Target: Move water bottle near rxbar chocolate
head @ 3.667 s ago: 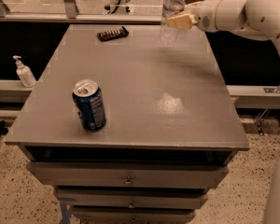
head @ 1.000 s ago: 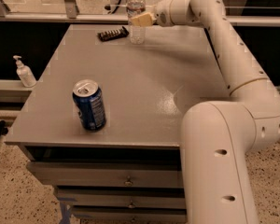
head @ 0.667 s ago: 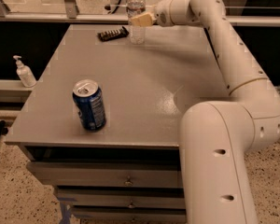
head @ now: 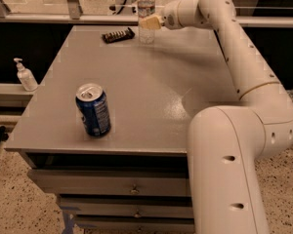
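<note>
The water bottle [head: 146,9], clear with a white cap, stands upright at the far edge of the grey table [head: 151,91]. The rxbar chocolate [head: 118,35], a flat dark wrapper, lies just left of the bottle with a small gap between them. My gripper [head: 150,22] reaches in from the right at the bottle's mid height, its tan fingers opening around the bottle. The arm runs from the lower right up over the table's right side.
A blue soda can [head: 93,109] stands near the table's front left. A small white pump bottle [head: 24,75] sits on a ledge to the left, off the table. Drawers [head: 132,186] are below the tabletop. A railing runs behind the table.
Since the earliest frame, my gripper has carried the water bottle left along the far edge to beside the rxbar. Over the last second the bottle has shifted slightly right.
</note>
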Robot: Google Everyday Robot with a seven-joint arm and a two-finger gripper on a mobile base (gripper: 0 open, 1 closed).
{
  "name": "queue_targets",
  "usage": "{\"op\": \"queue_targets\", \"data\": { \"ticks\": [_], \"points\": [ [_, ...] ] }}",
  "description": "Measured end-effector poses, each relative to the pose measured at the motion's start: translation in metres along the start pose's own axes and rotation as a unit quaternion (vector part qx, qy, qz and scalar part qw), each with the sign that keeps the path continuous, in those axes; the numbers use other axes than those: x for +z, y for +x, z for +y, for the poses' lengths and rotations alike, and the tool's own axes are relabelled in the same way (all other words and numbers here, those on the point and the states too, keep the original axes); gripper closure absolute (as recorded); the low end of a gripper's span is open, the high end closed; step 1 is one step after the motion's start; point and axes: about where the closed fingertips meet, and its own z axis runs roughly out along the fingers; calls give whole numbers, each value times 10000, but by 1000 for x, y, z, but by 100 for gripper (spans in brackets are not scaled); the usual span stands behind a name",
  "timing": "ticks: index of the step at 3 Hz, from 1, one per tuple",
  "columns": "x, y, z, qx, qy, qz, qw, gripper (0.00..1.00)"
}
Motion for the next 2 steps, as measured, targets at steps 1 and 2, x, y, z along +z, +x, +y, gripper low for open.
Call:
{"op": "queue_targets", "data": {
  "ticks": [1,2],
  "points": [
    [1,13,-1,98,-30,177,9998,0],
    [-12,23,-6,164,-45,276,9995,0]
  ]
}}
